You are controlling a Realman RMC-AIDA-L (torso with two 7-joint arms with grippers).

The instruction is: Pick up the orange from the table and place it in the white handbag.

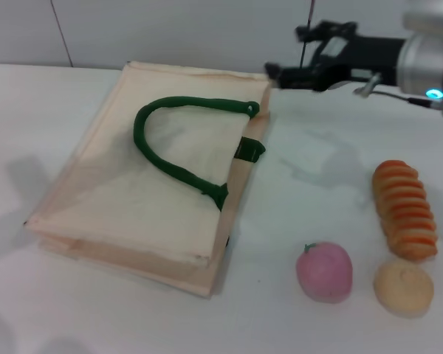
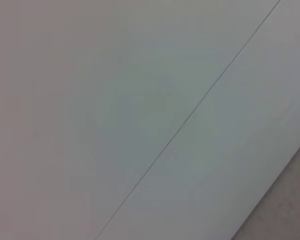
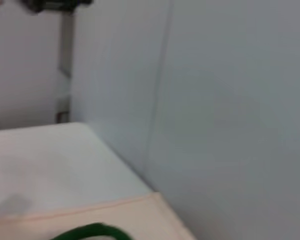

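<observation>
White tabletop (image 1: 332, 162) fills the scene, with a pale panelled wall (image 1: 170, 29) behind it. Nearest me, well short of the right pincer (image 1: 275, 72) and to its right, sit a pale tan round bun (image 1: 403, 286) and a pink peach-like toy fruit (image 1: 324, 271). Just beyond them lies a long ridged orange-striped piece (image 1: 404, 209). It is too elongated to be the orange, and I see no round glossy orange anywhere, so I cannot tell where the orange is.

The large flat cream fabric handbag (image 1: 155, 199) lies on its side to the pincer's left and nearer me, its dark green rope handles (image 1: 170, 147) draped across it. The pincer hovers at the bag's far right corner, by the wall. It is fully open, and nothing shows in its hold.

My guess is that the fruit is either already inside the bag or hidden; the drop cannot be confirmed. The stretch between pincer and fruits is bare, giving open room to move. The wall is close behind. The left arm is out of sight.
</observation>
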